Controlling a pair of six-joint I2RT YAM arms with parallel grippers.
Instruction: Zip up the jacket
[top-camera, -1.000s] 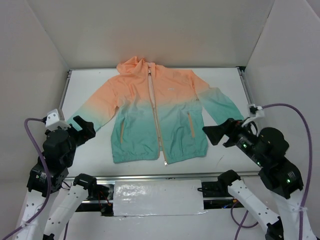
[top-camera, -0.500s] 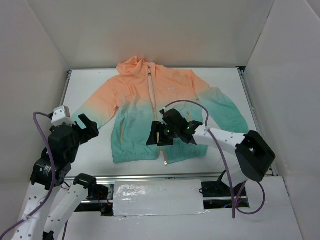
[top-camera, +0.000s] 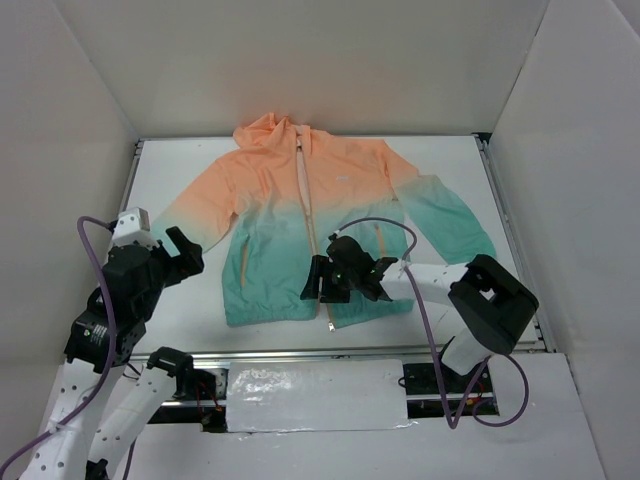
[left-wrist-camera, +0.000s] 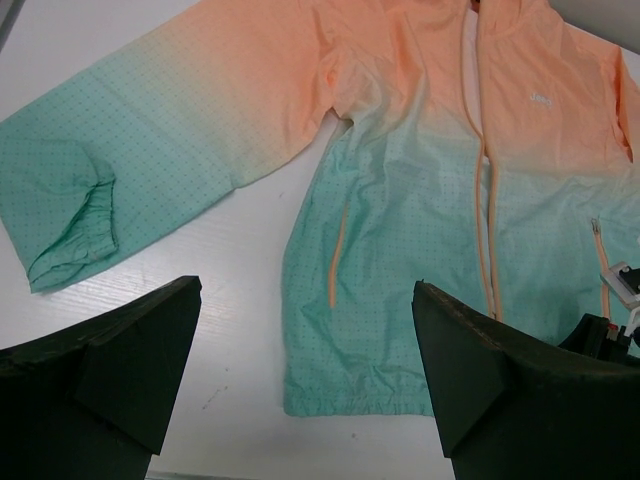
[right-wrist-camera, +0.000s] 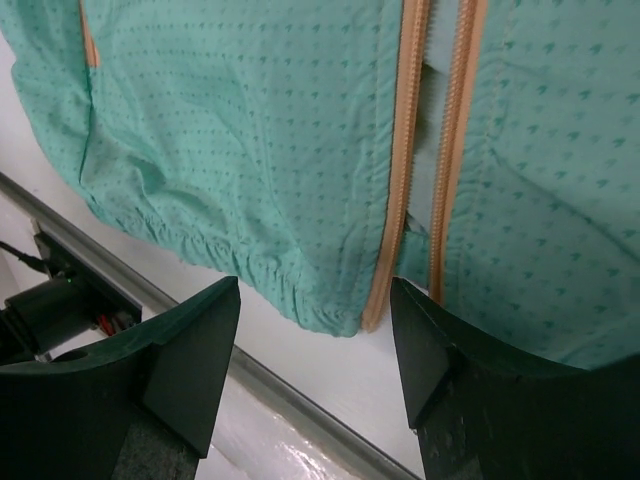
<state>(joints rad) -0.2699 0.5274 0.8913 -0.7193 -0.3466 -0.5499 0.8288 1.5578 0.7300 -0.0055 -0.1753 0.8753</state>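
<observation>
Our right gripper (right-wrist-camera: 315, 335) hangs just above the near hem of the jacket (top-camera: 290, 200), fingers spread wide with nothing between them. We see the zipper (right-wrist-camera: 402, 170) directly under it. At the hem its two pale orange tapes lie side by side with a narrow gap between them, unjoined.

Our left gripper (left-wrist-camera: 305, 355) is also spread and empty. It hovers off the jacket's left side, near the teal cuff (left-wrist-camera: 70, 225) of the outstretched left sleeve, without touching it.

We see the jacket lying flat and face up on a white table (top-camera: 200, 310). Its hood points to the far side and both sleeves are angled outward. The orange-peach upper part fades to teal toward the hem. An orange pocket slit (left-wrist-camera: 338, 262) shows on the left panel.

A metal rail (top-camera: 300, 352) runs along the table edge just nearer than the hem. A purple cable (top-camera: 380, 222) arcs over the jacket's right panel from the right arm. Plain white walls (top-camera: 300, 60) close in the table behind the hood and beyond each sleeve.
</observation>
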